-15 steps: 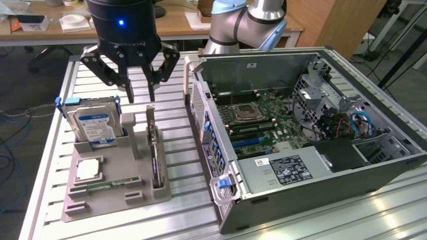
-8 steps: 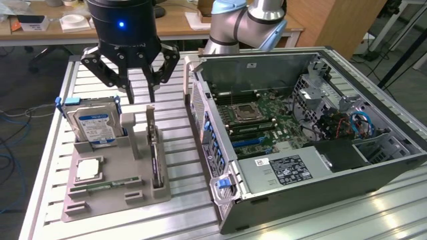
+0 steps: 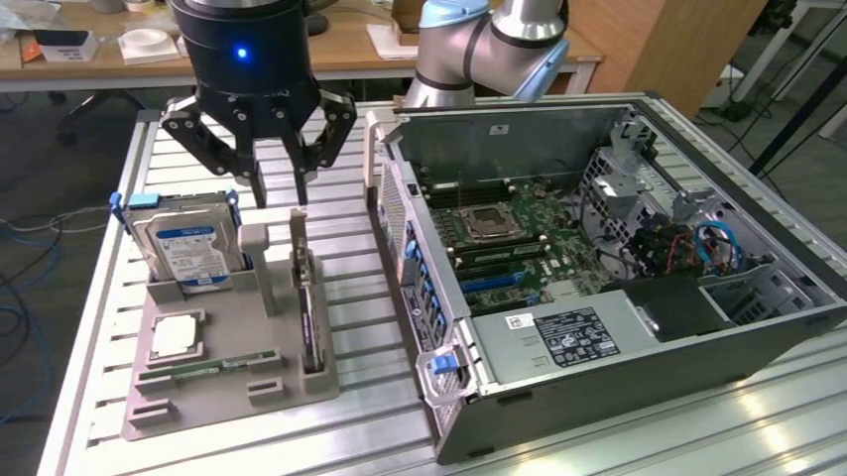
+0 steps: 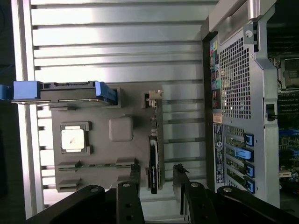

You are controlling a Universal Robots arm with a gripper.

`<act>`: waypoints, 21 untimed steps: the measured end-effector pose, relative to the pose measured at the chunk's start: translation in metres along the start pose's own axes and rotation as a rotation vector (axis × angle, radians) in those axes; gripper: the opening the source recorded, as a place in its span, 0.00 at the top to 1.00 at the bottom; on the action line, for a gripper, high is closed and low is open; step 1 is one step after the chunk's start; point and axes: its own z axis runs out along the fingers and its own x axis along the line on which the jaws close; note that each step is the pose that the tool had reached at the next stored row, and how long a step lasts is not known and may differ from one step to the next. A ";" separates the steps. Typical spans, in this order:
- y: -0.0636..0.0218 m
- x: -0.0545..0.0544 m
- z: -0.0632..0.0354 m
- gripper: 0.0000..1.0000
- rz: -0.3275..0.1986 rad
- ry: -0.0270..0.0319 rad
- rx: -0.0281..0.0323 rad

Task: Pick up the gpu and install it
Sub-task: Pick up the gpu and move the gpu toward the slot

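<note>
- One black gripper (image 3: 278, 195) hangs in the upper left of the exterior view, its jaws partly open and grasping nothing.
- Just beneath it, the gpu (image 3: 307, 297) stands on edge in a slot of the grey holder (image 3: 225, 402), on the side nearest the computer case (image 3: 556, 407); the wrist view shows the gpu lined up between the two open jaws, untouched.
- A silver hard drive (image 3: 185, 248) with a blue-white label stands upright at the holder's far end, left of the gpu in the frame; a processor chip (image 3: 177, 337) lies flat and a green memory stick (image 3: 212, 367) stands on edge lower in the frame.
- The case lies open on the slatted metal table (image 3: 357, 297), motherboard (image 3: 517, 238) exposed, across the right of the frame.
</note>
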 end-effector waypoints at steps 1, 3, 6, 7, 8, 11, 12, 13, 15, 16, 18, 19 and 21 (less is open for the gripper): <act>0.0000 0.000 0.0003 0.58 0.000 0.0000 0.0001; 0.0000 0.000 0.0010 0.58 0.000 0.0001 0.0001; -0.0001 0.000 0.0024 0.58 0.000 0.0001 0.0000; -0.0001 0.000 0.0028 0.58 0.000 0.0001 0.0001; -0.0002 0.000 0.0033 0.58 0.000 0.0000 0.0000; -0.0002 0.000 0.0046 0.58 0.000 0.0000 0.0001; -0.0002 0.000 0.0051 0.58 0.000 0.0000 0.0000; -0.0003 0.000 0.0056 0.58 0.000 0.0000 0.0001; -0.0003 0.000 0.0066 0.58 0.000 0.0001 0.0001; -0.0003 0.000 0.0071 0.58 0.000 0.0000 0.0000; -0.0004 0.000 0.0081 0.58 0.000 0.0001 0.0001; -0.0004 0.000 0.0086 0.58 0.000 0.0001 0.0001; -0.0005 0.000 0.0095 0.58 0.000 0.0001 0.0001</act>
